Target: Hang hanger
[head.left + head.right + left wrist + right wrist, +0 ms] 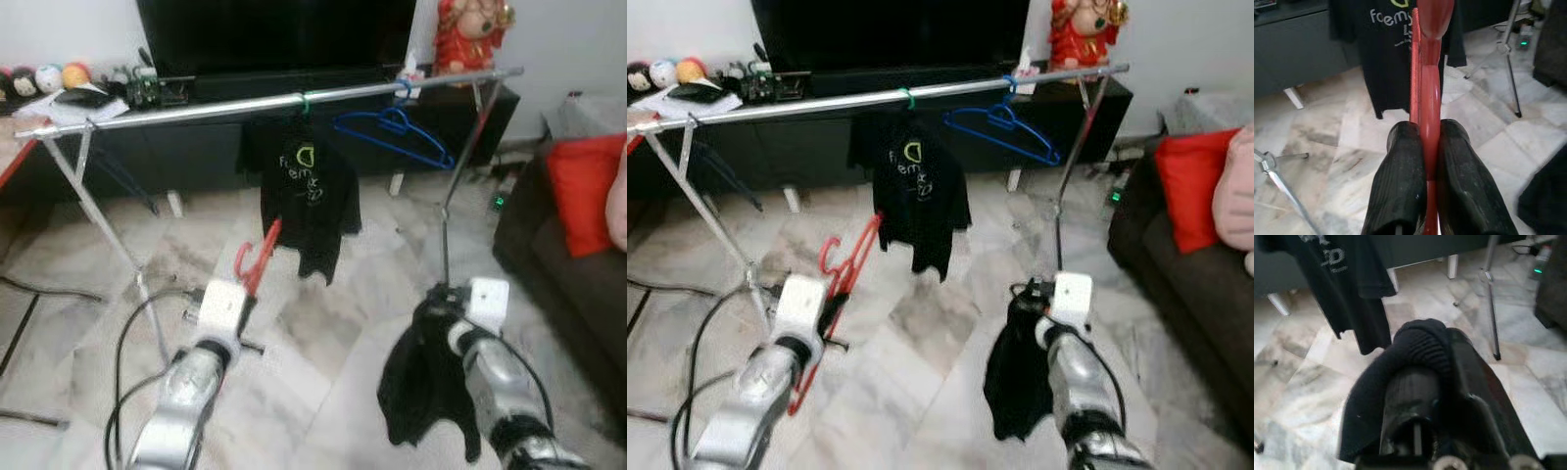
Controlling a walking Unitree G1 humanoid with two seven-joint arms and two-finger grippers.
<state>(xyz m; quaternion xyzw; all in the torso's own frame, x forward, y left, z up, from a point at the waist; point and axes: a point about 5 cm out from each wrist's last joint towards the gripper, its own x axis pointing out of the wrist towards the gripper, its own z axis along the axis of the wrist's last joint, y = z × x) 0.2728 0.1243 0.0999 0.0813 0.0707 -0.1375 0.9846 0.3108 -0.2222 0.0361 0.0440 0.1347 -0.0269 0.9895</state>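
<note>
1. Right wrist view shows the right tool [1422, 382] wrapped in a black garment [1415, 352]; the cloth hides its fingers, so I cannot tell how they stand, but the garment hangs from this tool over the floor [323, 333].
2. Left wrist view shows the left tool [1427, 142] closed on the red hanger [1429, 98]; the upper end of the hanger is cut off there, and its hook [245, 259] is seen from the head, low in front of the rail.
3. A metal clothes rail [196, 108] stands across the room. On it hang one black T-shirt [304, 196] with pale print and one empty blue hanger [397, 132], close to each other.
4. Behind the rail are a dark TV cabinet [196, 157] and a television [274, 34].
5. On the right, a dark sofa [568, 284] with a red cushion [586, 191] is cut off by the picture edge.
6. I count three hangers, red, blue and green, and two black garments.
</note>
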